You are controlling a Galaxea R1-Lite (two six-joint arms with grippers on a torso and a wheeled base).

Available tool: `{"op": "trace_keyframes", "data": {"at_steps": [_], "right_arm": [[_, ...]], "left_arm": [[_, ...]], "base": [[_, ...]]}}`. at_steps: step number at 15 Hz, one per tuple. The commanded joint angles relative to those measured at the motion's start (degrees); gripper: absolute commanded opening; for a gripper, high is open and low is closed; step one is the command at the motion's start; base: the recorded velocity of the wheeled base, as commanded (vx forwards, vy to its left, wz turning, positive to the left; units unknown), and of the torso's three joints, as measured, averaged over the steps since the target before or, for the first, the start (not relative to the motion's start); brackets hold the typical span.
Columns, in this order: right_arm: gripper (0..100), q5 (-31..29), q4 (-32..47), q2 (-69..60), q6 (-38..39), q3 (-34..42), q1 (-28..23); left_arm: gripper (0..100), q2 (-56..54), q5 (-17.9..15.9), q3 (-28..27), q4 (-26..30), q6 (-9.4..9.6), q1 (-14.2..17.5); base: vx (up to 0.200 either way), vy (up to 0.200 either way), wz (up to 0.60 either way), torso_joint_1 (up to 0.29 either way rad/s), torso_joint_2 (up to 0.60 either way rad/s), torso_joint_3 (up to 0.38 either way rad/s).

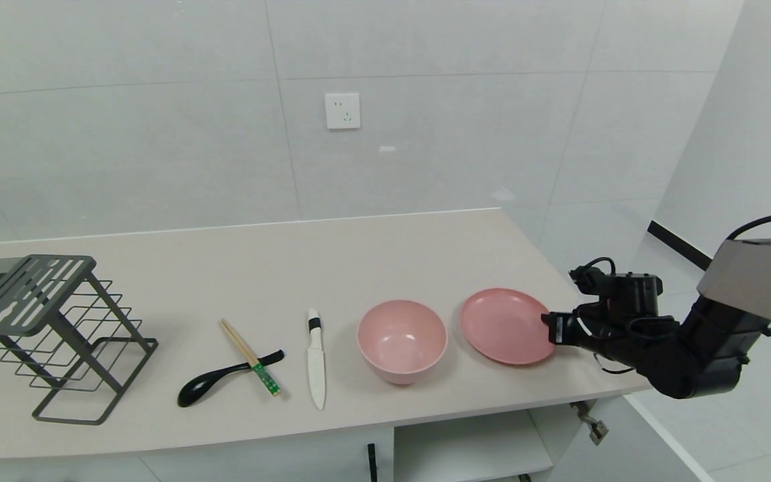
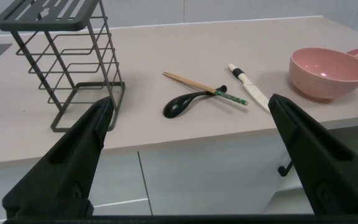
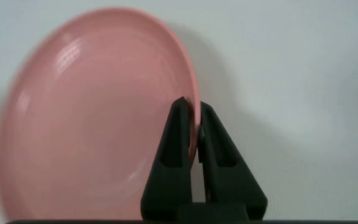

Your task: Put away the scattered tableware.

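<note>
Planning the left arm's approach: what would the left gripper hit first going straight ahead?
Probably the black spoon, lying under the chopsticks, centred ahead of the left gripper; height is unclear, so the edge of the counter may come first.

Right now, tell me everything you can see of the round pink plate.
The round pink plate looks like smooth matte plastic, shallow with a raised rim, and empty. It sits face up on the pale countertop near its right end, apart from the pink bowl. The right gripper is shut on its right rim.
</note>
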Motion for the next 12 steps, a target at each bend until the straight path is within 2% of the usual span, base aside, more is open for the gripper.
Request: {"op": "trace_keyframes", "data": {"at_steps": [1,6,9,12], "right_arm": [[0,0.3,-0.4,-6.8,5.1,1.1,1.1],[0,0.4,-0.5,-15.7,7.0,9.3,2.0],[0,0.2,-0.5,-25.8,10.0,15.9,4.9],[0,0.0,-0.5,-35.0,9.5,23.8,7.5]], "left_arm": [[100,0.1,0.0,0.0,0.0,-0.01,0.0],[100,0.1,0.1,0.0,-0.1,-0.09,0.0],[100,0.1,-0.1,0.0,-0.1,0.08,0.0],[100,0.1,-0.1,0.0,-0.1,-0.09,0.0]], "base": [[0.0,0.0,0.0,0.0,0.0,0.0],[0.0,0.0,0.0,0.0,0.0,0.0],[0.0,0.0,0.0,0.0,0.0,0.0],[0.0,0.0,0.0,0.0,0.0,0.0]]}}
